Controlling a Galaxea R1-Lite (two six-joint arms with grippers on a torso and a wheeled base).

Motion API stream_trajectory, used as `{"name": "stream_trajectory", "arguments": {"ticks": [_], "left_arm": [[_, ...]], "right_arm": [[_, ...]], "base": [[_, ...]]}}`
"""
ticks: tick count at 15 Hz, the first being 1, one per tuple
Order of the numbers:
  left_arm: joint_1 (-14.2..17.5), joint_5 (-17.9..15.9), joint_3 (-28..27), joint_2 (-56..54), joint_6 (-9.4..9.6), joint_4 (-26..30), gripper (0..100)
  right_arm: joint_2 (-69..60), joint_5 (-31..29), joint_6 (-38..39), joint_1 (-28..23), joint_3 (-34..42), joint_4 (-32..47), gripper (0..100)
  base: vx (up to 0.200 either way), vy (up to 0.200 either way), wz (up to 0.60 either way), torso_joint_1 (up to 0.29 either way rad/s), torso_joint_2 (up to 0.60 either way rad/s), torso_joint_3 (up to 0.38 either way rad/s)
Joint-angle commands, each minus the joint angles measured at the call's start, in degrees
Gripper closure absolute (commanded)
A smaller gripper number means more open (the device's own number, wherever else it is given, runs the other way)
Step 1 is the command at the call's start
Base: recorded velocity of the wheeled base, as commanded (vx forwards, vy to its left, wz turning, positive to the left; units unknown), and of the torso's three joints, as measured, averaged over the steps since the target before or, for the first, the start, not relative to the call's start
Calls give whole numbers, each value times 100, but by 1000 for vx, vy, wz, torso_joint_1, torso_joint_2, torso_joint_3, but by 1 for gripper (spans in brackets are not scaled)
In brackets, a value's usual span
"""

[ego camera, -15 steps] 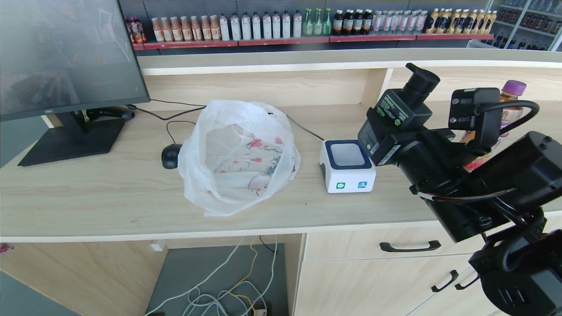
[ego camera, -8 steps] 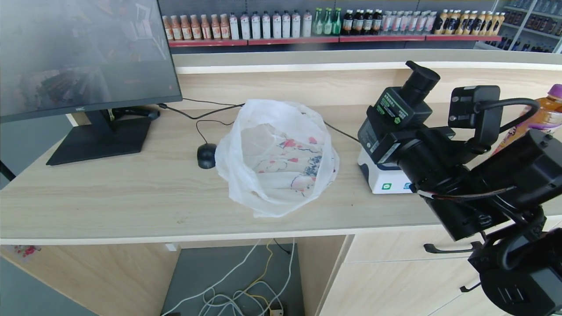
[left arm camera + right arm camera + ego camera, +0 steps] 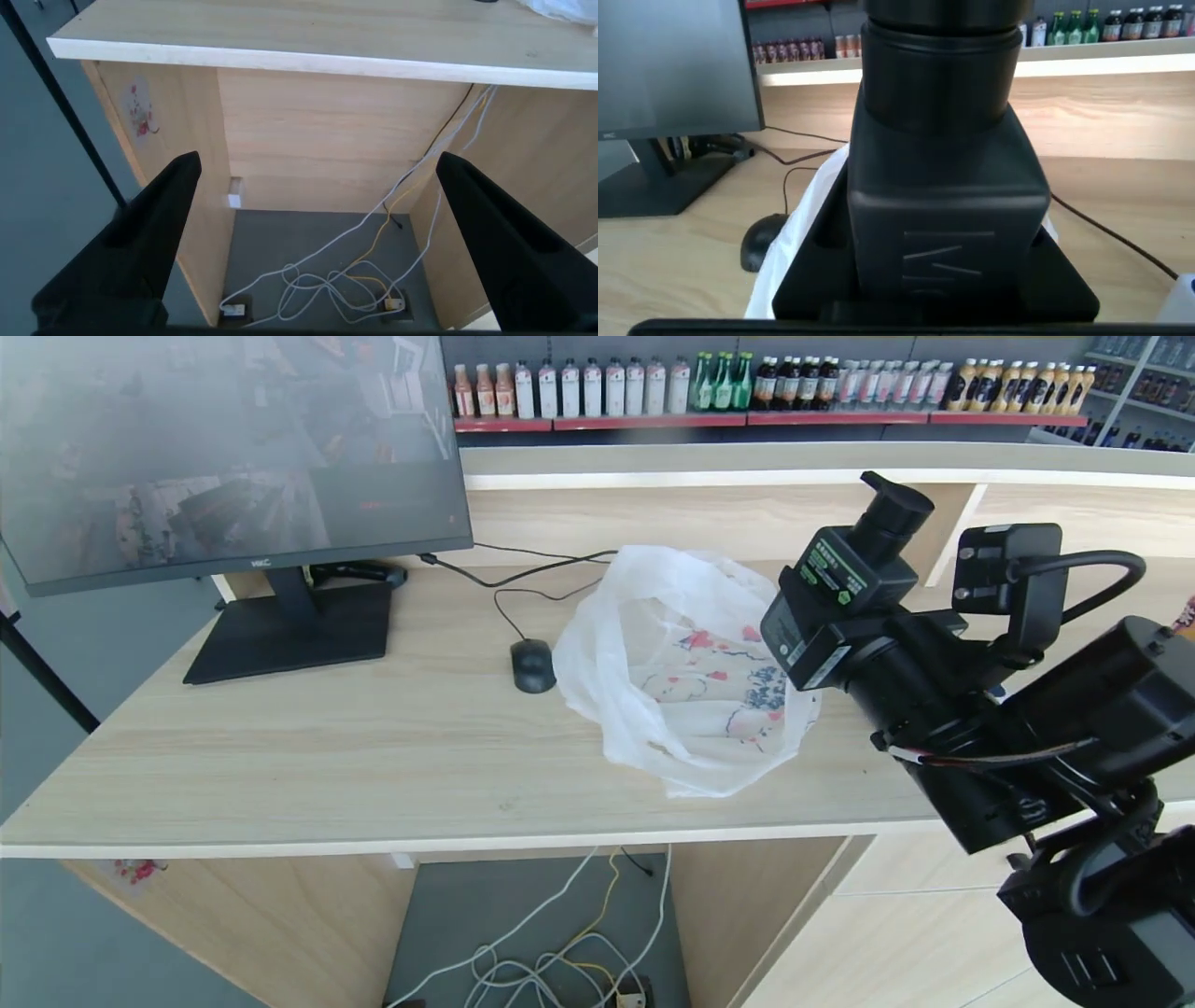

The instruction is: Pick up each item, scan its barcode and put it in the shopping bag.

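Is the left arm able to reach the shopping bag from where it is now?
Probably not directly. The left gripper is open in front of the counter, aimed at the cables underneath, while the shopping bag lies on top; it must rise and advance.

Even bright indoor light — soft shadow under counter (image 3: 373, 756), dim reflections on monitor (image 3: 233, 448) — edges bowed

Light wooden counter (image 3: 327, 756): black flat-screen monitor (image 3: 224, 448) stands at back left. Small black computer mouse (image 3: 533, 665) sits right of the monitor's base, just beside the left side of the white translucent plastic shopping bag (image 3: 686, 681). Loose white and yellow cables (image 3: 560, 961) lie on the floor under the counter. Red shelf of bottles (image 3: 747, 392) runs behind it.
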Motion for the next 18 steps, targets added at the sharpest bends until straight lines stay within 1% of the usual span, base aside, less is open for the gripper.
{"name": "stream_trajectory", "arguments": {"ticks": [1, 5, 10, 14, 16, 18], "left_arm": [[4, 0, 0, -2, 0, 0, 0], [4, 0, 0, -2, 0, 0, 0], [4, 0, 0, -2, 0, 0, 0], [4, 0, 0, -2, 0, 0, 0], [4, 0, 0, -2, 0, 0, 0], [4, 0, 0, -2, 0, 0, 0]], "right_arm": [[32, 0, -1, 19, 29, -6, 100], [-47, -8, -19, 116, 363, -6, 100], [-162, 18, -116, 169, 1066, -6, 100], [278, 27, -212, 169, 767, -6, 100], [471, 36, -309, 169, 486, -6, 100], [788, 36, -362, 169, 38, -6, 100]], "base": [[0, 0, 0, 0, 0, 0], [0, 0, 0, 0, 0, 0], [0, 0, 0, 0, 0, 0], [0, 0, 0, 0, 0, 0], [0, 0, 0, 0, 0, 0], [0, 0, 0, 0, 0, 0]]}}
